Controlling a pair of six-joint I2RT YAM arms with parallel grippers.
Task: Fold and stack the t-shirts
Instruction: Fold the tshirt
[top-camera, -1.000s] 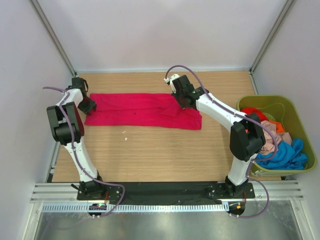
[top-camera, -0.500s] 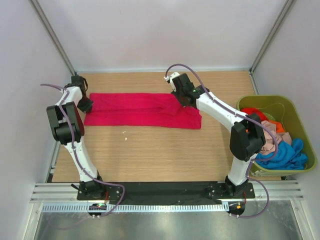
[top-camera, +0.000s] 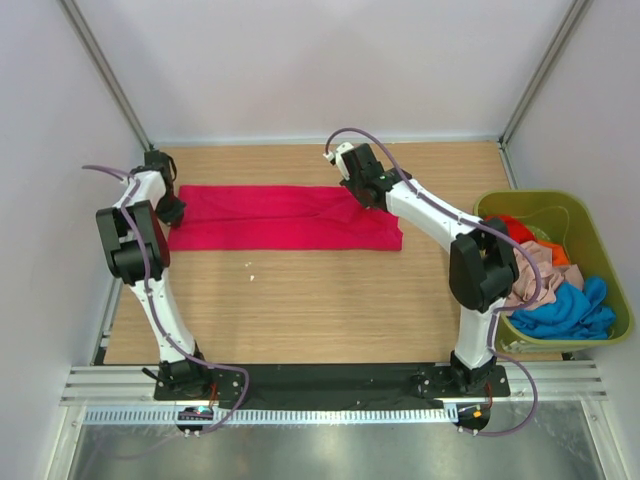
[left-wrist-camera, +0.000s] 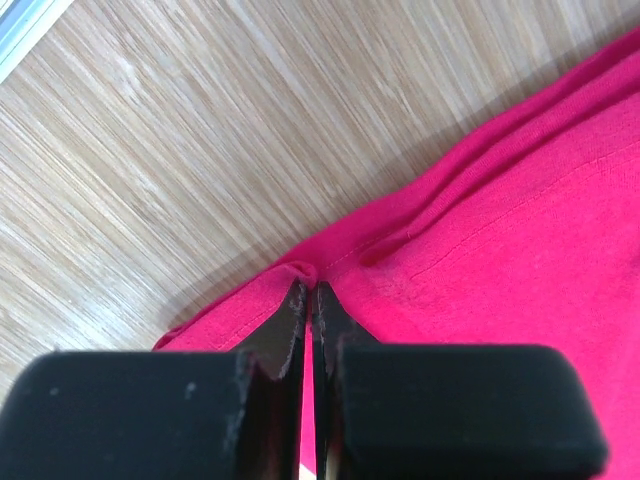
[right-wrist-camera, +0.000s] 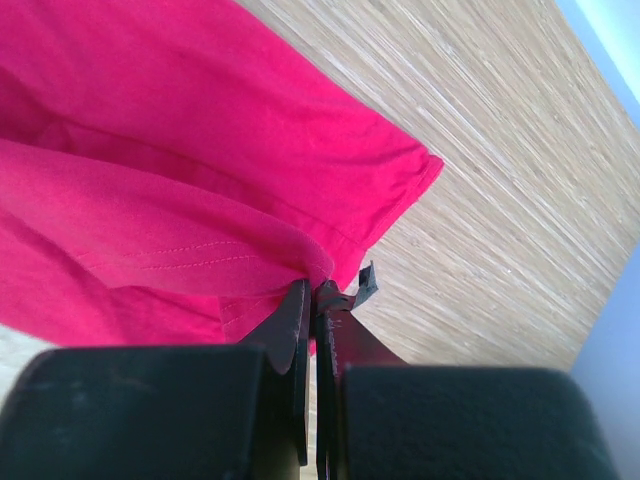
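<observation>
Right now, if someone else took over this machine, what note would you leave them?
Both the left jaws and right jaws are shut on the crimson t-shirt, one near each end.
It lies on the table as a long band, apparently folded lengthwise.
The orange t-shirt, red t-shirt, beige-pink t-shirt and blue t-shirt sit bunched in the green tub.
Left: finish this fold, then fold and stack the other four.
</observation>
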